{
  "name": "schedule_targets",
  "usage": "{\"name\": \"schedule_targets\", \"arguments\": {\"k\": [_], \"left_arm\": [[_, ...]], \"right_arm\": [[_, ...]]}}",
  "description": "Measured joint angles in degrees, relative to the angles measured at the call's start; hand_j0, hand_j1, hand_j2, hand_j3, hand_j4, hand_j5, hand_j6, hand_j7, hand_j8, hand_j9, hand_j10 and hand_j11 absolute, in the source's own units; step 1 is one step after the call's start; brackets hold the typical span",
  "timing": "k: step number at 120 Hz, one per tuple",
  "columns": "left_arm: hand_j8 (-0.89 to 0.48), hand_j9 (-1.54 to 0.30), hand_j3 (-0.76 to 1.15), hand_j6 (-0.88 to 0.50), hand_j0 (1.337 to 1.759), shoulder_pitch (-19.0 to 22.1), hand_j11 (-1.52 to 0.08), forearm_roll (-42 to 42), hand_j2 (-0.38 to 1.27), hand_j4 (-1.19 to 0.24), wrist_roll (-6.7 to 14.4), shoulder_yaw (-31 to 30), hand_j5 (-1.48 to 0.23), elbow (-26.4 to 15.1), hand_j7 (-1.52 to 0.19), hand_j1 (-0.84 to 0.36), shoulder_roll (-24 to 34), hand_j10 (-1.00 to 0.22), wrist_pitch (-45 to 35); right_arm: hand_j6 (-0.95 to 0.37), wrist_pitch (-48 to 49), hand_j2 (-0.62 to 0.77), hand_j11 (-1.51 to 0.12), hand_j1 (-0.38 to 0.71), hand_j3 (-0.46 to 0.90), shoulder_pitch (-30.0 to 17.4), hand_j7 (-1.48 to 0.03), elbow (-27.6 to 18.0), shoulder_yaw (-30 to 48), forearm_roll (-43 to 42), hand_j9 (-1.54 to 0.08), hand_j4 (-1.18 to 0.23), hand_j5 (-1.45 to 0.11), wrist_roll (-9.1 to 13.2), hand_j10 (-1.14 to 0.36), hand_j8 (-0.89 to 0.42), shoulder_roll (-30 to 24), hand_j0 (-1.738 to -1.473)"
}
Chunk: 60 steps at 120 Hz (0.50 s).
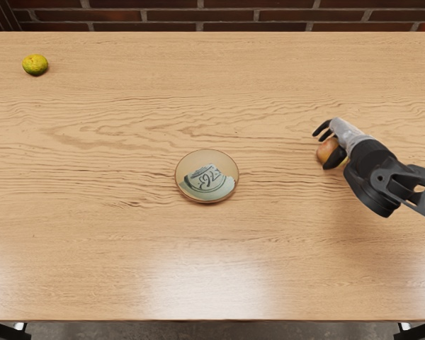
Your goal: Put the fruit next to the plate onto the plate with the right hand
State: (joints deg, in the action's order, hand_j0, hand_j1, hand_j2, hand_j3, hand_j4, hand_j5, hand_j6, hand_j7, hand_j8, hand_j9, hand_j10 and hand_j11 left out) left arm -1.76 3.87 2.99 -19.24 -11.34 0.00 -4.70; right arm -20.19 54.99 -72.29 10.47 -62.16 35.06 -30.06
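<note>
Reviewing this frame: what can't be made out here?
Grip: in the head view the right robot hand covers part of the brown fruit; whether it is held or only touched, resting on the table or lifted, cannot be told.
Fruit kind: too small, and partly hidden by the hand.
Plate pattern: too small to read.
Right arm: cut off by the right edge.
Left arm: outside the view.
</note>
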Motion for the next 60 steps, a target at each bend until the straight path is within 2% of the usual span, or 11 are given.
{"name": "schedule_targets", "arguments": {"k": [23, 37, 60], "left_arm": [[-0.23, -0.30, 0.00, -0.23, 1.658, 0.00, -0.30, 0.00, 0.05, -0.23, 0.00, 0.00, -0.30, 0.00, -0.30, 0.07, 0.00, -0.23, 0.00], [-0.23, -0.30, 0.00, -0.23, 1.658, 0.00, -0.30, 0.00, 0.05, -0.23, 0.00, 0.00, -0.30, 0.00, -0.30, 0.07, 0.00, -0.23, 0.00], [-0.23, -0.30, 0.00, -0.23, 1.658, 0.00, -0.30, 0.00, 0.05, -0.23, 0.00, 0.00, -0.30, 0.00, -0.30, 0.07, 0.00, -0.23, 0.00]], "right_arm": [[-0.48, 0.36, -0.07, -0.66, 0.18, 0.00, 0.01, -0.65, -0.16, 0.03, 0.31, -0.65, -0.51, -0.64, 0.08, -0.40, -0.27, -0.02, -1.653], [-0.51, 0.49, 0.02, -0.71, 0.18, 0.00, 0.32, -0.69, -0.51, 0.42, 0.87, -0.70, -0.54, -0.69, 0.03, -0.42, -0.31, -0.10, -1.653], [-0.53, 0.53, 0.08, -0.75, 0.17, 0.00, 1.52, -0.74, -2.85, 1.44, 1.87, -0.75, -0.57, -0.75, 0.02, -0.42, -0.32, -0.26, -1.653]]}}
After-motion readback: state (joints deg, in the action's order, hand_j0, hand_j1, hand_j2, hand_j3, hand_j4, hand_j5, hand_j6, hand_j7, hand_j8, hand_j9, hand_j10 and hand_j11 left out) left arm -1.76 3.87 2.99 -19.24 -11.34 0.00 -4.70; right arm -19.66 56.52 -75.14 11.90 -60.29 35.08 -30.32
